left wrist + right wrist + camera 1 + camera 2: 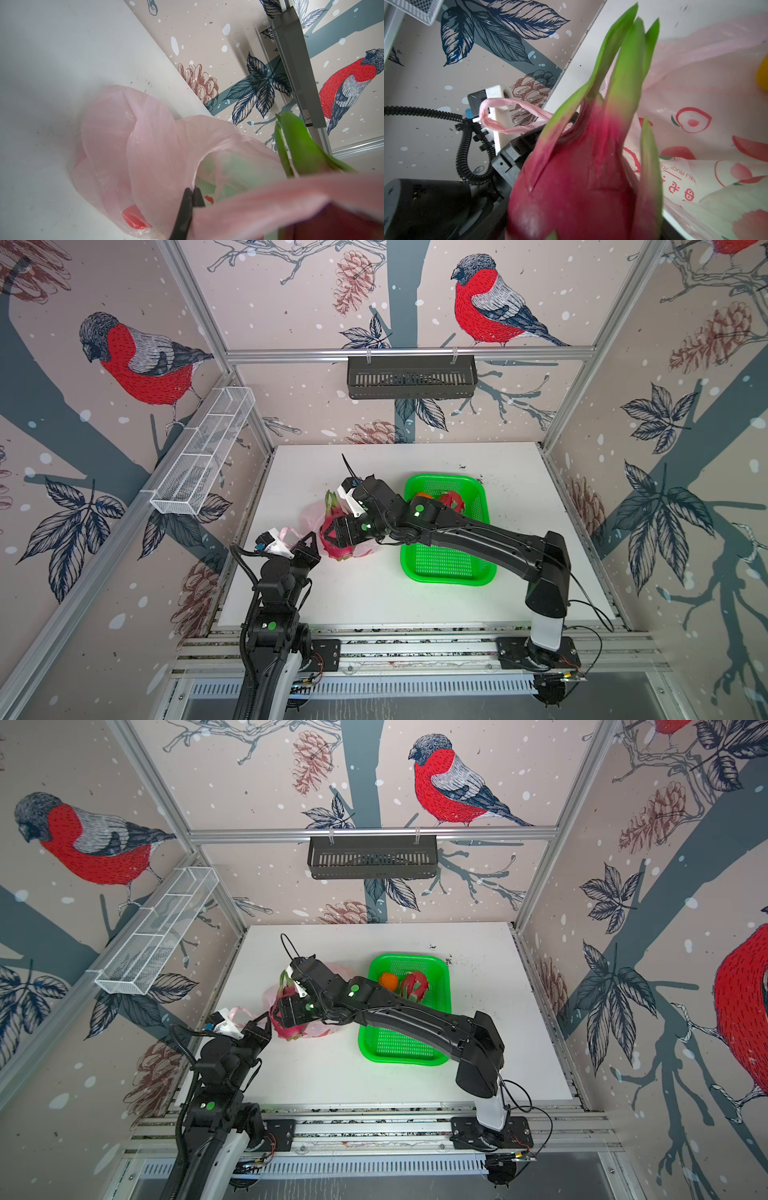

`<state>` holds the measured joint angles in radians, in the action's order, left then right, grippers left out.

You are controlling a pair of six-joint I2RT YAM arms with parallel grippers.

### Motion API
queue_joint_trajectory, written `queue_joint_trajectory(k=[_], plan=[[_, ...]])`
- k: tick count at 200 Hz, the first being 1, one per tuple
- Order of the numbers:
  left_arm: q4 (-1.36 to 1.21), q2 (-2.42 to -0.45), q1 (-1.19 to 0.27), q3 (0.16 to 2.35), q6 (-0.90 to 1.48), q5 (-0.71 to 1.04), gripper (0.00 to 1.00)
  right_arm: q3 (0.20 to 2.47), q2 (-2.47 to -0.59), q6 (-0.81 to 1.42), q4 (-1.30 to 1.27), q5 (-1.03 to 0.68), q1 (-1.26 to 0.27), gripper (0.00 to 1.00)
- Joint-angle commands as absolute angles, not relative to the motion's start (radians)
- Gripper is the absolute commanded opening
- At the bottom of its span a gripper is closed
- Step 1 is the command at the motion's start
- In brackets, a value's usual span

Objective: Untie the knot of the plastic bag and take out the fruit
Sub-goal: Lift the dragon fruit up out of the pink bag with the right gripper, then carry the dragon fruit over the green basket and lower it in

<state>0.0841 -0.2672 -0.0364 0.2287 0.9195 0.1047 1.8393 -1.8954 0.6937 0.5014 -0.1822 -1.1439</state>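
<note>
The right gripper [332,536] is clamped wide across a dragon fruit [577,176] at the mouth of the plastic bag [309,514], just beside the green basket [444,562] on its left-arm side. The fruit's long axis runs roughly along the basket's long side, and it seems partly clear of the film. The left gripper [192,193], jaws together, pinches the bag's rim, farther from the basket.

The plastic bag [145,145] is thin crinkled translucent film, the dragon fruit [571,187] smooth-skinned, the green basket [449,568] glossy plastic.
</note>
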Motion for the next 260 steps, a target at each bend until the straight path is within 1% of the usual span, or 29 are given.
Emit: queue_joint_trajectory(k=[1, 54, 116, 151, 181, 195, 229, 260], plan=[[0.044, -0.263, -0.038, 0.229, 0.926, 0.094, 0.00, 1.860, -1.871, 0.633, 0.529, -0.184, -1.146, 0.43], [0.062, -0.244, -0.038, 0.225, 0.925, 0.086, 0.00, 1.940, -1.854, 0.548, 0.559, -0.118, -1.119, 0.43], [0.077, -0.234, -0.038, 0.225, 0.921, 0.091, 0.00, 2.056, -1.852, 0.489, 0.498, -0.137, -0.994, 0.42], [0.092, -0.228, -0.038, 0.224, 0.917, 0.083, 0.00, 2.052, -1.828, 0.470, 0.462, -0.111, -0.920, 0.42], [0.100, -0.222, -0.038, 0.222, 0.914, 0.080, 0.00, 1.983, -1.794, 0.456, 0.447, -0.079, -0.848, 0.41], [0.101, -0.222, -0.038, 0.222, 0.916, 0.080, 0.00, 1.929, -1.765, 0.445, 0.448, -0.030, -0.820, 0.41], [0.100, -0.223, -0.038, 0.221, 0.910, 0.078, 0.00, 1.753, -1.668, 0.433, 0.443, 0.083, -0.764, 0.41], [0.092, -0.219, -0.038, 0.212, 0.913, 0.078, 0.00, 1.571, -1.563, 0.472, 0.424, 0.119, -0.745, 0.41]])
